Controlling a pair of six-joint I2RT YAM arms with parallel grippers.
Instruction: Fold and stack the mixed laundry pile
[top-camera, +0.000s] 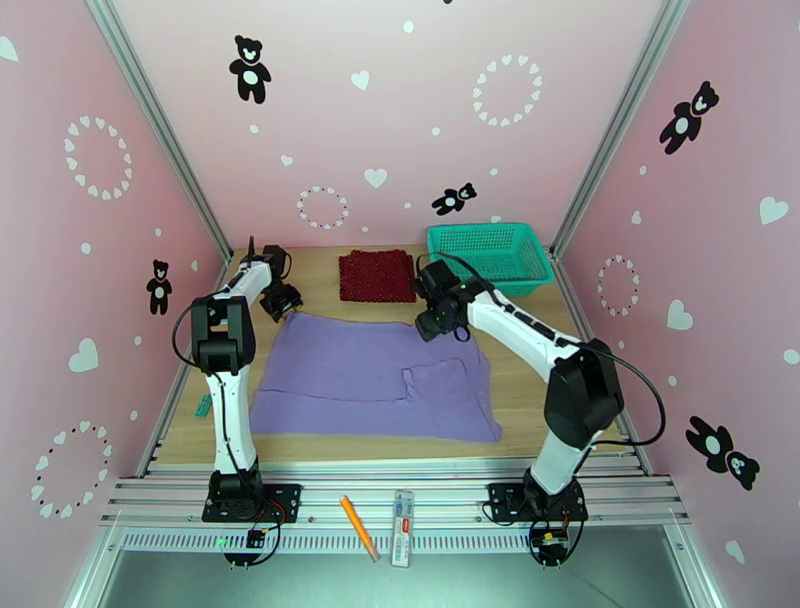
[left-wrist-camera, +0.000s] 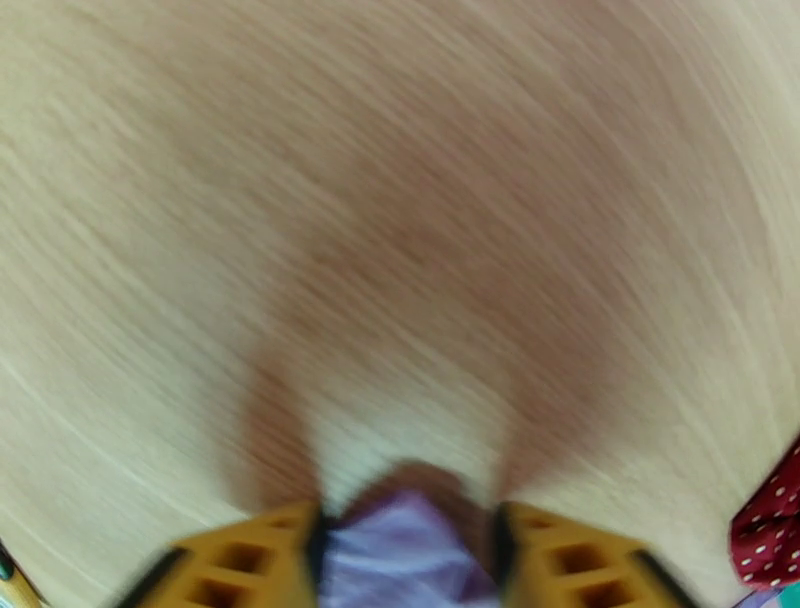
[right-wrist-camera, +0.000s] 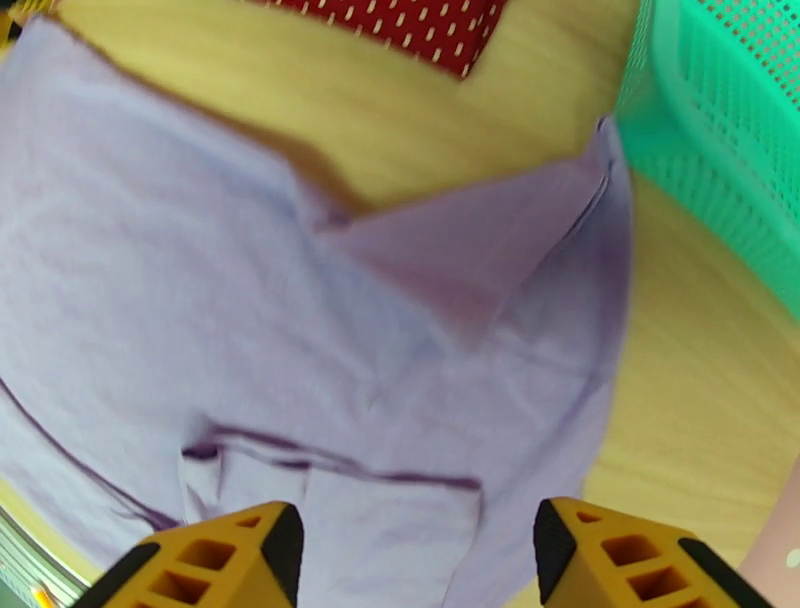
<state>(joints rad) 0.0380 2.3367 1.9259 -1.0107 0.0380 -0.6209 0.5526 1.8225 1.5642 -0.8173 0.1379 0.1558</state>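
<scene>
Overhead view's bright and sharp, barely any shadows. Left wrist cam is badly motion-smeared: pale wooden tabletop (left-wrist-camera: 400, 150) streaks in arcs, brownish shadow mid-frame, lavender-purple fabric T-shirt (left-wrist-camera: 400, 555) just mush. Right wrist cam bends at the edges; teal plastic mesh basket (right-wrist-camera: 720, 150) looks soft.

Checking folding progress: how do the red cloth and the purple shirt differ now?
The red cloth is a small rectangle; the purple shirt lies spread wide. The red cloth is dotted, the shirt plain. The left gripper holds the shirt's corner; the red cloth lies untouched. Both rest on the table.
</scene>
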